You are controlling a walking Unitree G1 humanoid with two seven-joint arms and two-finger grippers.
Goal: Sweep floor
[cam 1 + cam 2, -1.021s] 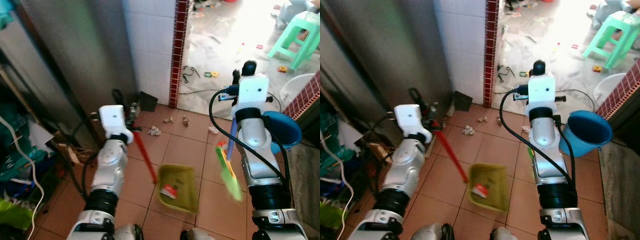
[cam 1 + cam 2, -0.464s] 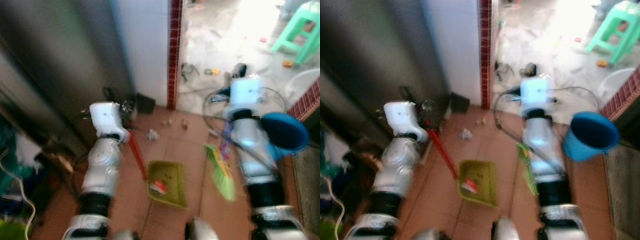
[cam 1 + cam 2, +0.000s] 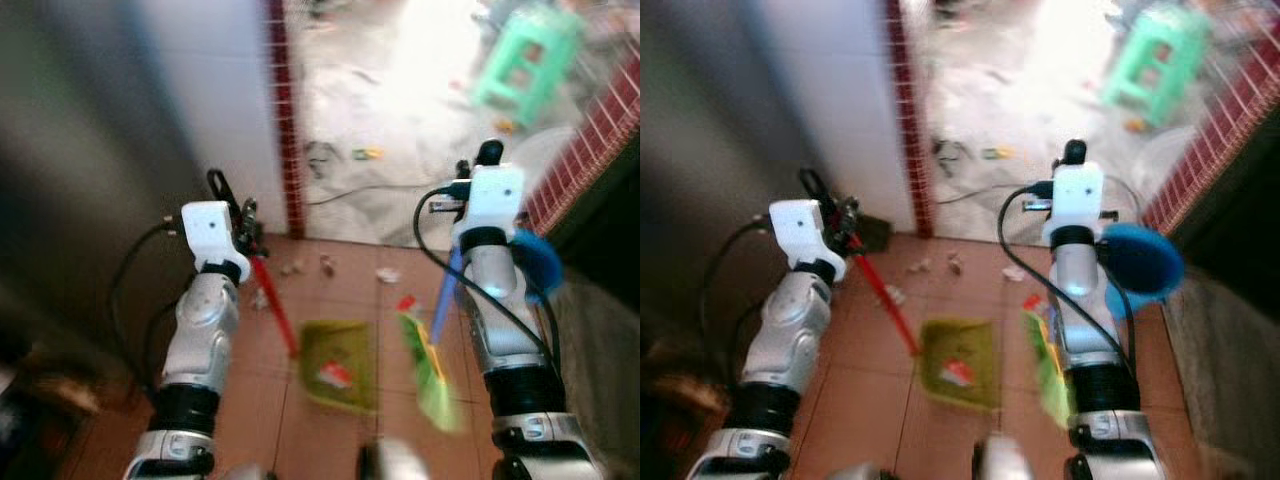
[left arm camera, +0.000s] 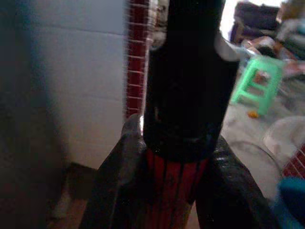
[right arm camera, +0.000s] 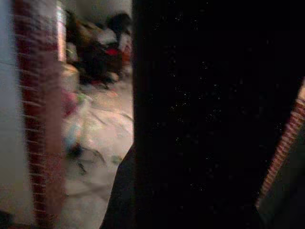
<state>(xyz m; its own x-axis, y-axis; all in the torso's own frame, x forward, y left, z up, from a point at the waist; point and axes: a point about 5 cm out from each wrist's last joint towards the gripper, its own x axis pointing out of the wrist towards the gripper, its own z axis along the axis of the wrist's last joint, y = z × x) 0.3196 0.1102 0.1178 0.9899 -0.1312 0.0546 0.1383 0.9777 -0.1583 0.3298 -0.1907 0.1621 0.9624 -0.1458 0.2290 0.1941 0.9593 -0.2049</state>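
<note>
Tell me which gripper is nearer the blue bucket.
Right. The right gripper is just beside the blue bucket; the left gripper is across the floor by the wall.

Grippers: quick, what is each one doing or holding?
Left gripper: shut on the dustpan handle.
Right gripper: at the broom handle; grip cannot be told.

The picture is blurred. On the terracotta tiled floor [image 3: 860, 380] a green plastic dustpan [image 3: 958, 362] lies between the two silver arms, its red handle [image 3: 880, 300] rising to the left arm. A green-bristled broom [image 3: 1045, 355] hangs by the right arm. A blue plastic bucket [image 3: 1142, 262] sits right; a mint-green plastic stool [image 3: 1155, 55] stands far off.
</note>
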